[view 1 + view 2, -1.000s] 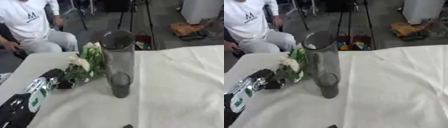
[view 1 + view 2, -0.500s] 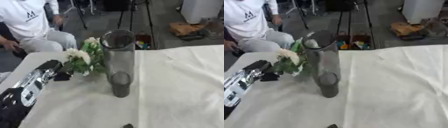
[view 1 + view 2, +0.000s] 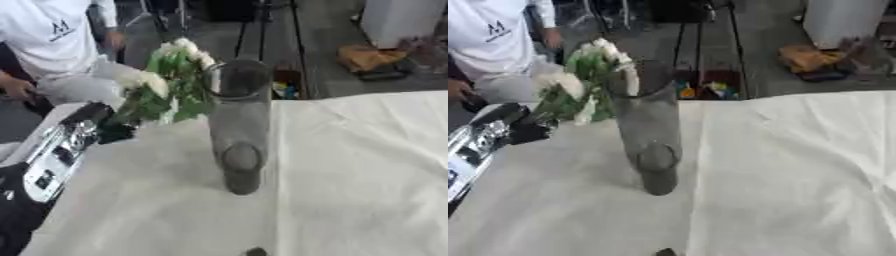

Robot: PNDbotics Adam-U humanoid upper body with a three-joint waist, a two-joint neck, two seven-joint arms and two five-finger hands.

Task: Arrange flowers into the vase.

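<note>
Nearest the camera, a small dark thing (image 3: 255, 251) lies at the bottom edge of the cloth-covered desk (image 3: 367, 175); what it is cannot be made out. The robot's right hand shows in neither view.

Further in, the left arm comes up from the lower left corner, and the left hand (image 3: 103, 127) is clenched round the base of the flowers (image 3: 166, 85), a bunch of white blooms with green leaves. The fingers themselves are dark and blurred, so exactly how they wrap the stems is hard to say, but the bunch appears to be carried clear of the desk.

Just right of the bunch stands the vase (image 3: 238, 125), a tall clear cylinder, upright near the middle of the desk. The blooms sit level with its rim and close beside it, with the leaves overlapping the glass on its left side; nothing is inside the vase yet.

As a judgement, the task is about halfway: the flowers are picked up and brought to the vase, while turning the stems down into the opening and releasing them remains.
</note>
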